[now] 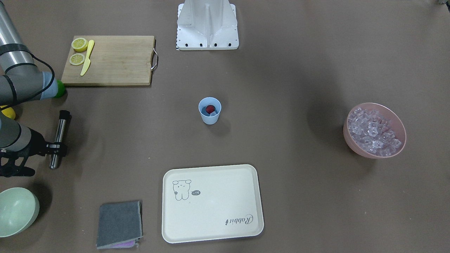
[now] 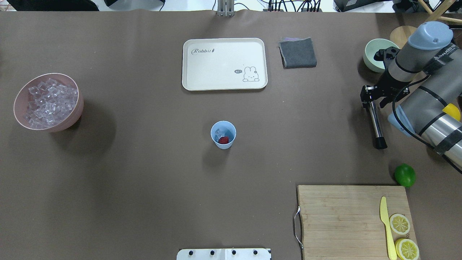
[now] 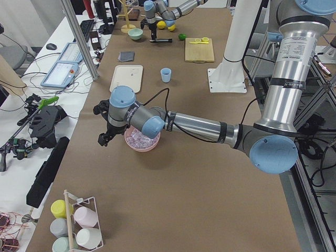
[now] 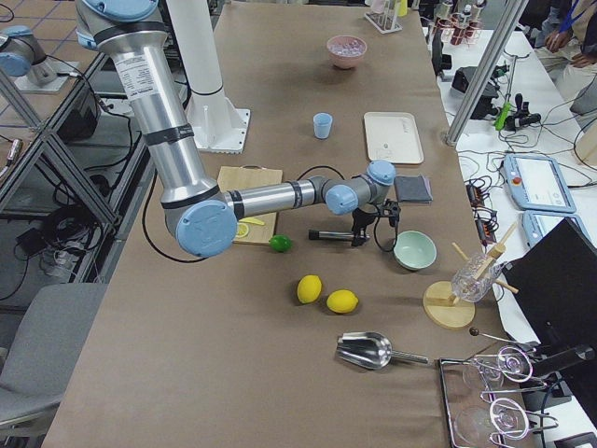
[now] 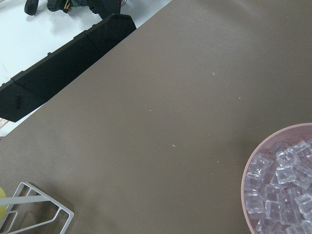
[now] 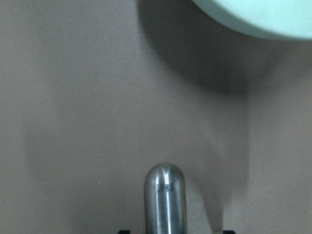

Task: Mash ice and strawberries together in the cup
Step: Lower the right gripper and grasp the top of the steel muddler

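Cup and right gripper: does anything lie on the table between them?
No. In the overhead view the table between the cup and the right gripper is bare.

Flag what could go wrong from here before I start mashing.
The right end effector straddles the smooth steel muddler lying flat, toward the end away from its black cap; once lifted it may slip or swing. The cup is small and nothing braces it, with the left end effector off by the pink bowl; pressing down could tip it and spill the strawberry and ice.
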Motion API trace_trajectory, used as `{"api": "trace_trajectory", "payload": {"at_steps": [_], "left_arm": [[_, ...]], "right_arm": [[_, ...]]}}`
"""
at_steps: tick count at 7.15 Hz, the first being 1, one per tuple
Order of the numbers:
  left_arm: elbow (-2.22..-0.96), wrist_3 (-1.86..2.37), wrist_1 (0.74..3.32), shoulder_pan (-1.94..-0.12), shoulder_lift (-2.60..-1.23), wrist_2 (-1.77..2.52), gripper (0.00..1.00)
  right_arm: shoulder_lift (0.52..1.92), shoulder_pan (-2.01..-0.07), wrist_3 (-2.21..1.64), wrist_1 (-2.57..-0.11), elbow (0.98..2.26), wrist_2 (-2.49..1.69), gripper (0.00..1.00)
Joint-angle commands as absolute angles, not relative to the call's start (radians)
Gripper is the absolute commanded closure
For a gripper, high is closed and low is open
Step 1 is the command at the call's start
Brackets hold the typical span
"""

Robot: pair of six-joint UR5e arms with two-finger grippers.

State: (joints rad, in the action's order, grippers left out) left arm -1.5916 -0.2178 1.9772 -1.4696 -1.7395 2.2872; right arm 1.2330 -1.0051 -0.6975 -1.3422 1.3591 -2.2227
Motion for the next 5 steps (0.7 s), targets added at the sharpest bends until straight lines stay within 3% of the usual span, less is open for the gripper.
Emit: {"api": "trace_trajectory", "payload": {"at_steps": [1,2,3,5], "left_arm": [[-1.592,-0.218,1.977,-1.470,-1.740,2.287,0.03],[-1.594,-0.218,1.977,-1.470,-1.740,2.287,0.03],[-1.592,-0.218,1.977,-1.470,-1.740,2.287,0.03],[-1.594,-0.218,1.977,-1.470,-1.741,2.273,0.03]], "right_arm": [[1.230,-1.003,-0.703,-1.342,1.355,-2.223,0.42],[1.230,-1.003,-0.703,-1.342,1.355,-2.223,0.77],[1.229,-1.003,-0.701,-1.341,1.356,-2.223,1.00],[1.212,-1.003,-0.703,-1.342,1.359,-2.223,1.00]]}}
